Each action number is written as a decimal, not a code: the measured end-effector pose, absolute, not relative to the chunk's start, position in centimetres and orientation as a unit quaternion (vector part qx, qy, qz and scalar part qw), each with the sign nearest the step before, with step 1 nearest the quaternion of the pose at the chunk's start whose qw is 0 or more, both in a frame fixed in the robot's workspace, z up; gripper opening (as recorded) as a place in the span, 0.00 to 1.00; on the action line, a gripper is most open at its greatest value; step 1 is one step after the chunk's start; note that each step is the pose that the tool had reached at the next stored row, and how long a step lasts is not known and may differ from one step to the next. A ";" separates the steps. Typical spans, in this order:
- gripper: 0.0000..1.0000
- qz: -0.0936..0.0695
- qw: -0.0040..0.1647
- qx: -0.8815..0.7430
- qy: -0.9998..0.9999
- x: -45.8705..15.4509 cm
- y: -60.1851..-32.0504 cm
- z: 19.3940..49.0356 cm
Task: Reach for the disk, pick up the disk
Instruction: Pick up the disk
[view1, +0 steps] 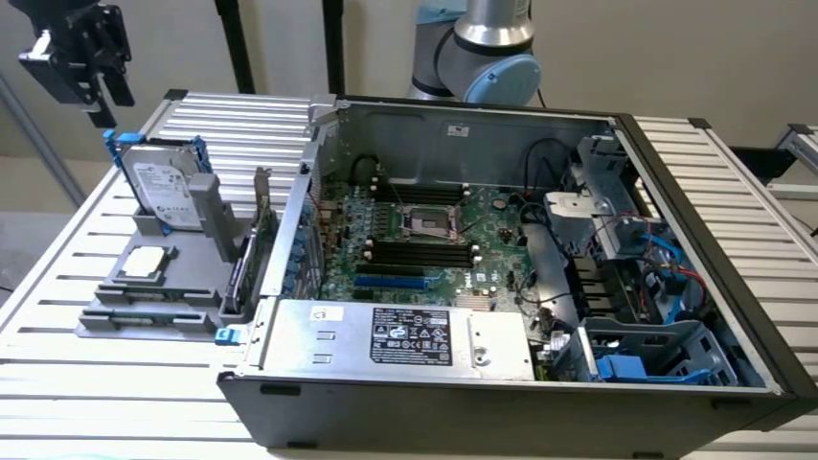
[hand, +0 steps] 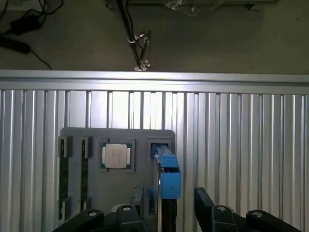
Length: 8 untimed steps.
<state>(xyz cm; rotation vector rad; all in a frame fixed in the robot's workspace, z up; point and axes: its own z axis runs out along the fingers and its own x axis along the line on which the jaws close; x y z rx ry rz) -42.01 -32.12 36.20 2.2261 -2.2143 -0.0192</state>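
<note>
Exterior view, claw [view1: 107, 100] above upright disk [view1: 167, 182]

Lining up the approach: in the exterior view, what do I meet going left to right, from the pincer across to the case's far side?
From the left: pincer → disk, standing in the grey holder → upright expansion card → processor socket → blue drive cage.

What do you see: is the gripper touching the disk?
Apart. In the wrist view the open gripper straddles the upright disk, with a clear gap on each side.
</note>
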 end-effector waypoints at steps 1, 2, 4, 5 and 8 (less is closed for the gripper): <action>0.54 -0.006 0.001 0.709 -0.705 -42.0 -32.1 36.1; 0.54 -0.005 0.000 0.709 -0.705 -42.0 -32.1 35.9; 0.54 -0.004 -0.001 0.710 -0.705 -42.0 -32.1 35.5; 0.54 -0.004 -0.001 0.710 -0.704 -42.0 -32.1 35.4; 0.54 -0.004 -0.002 0.711 -0.703 -42.0 -32.1 34.8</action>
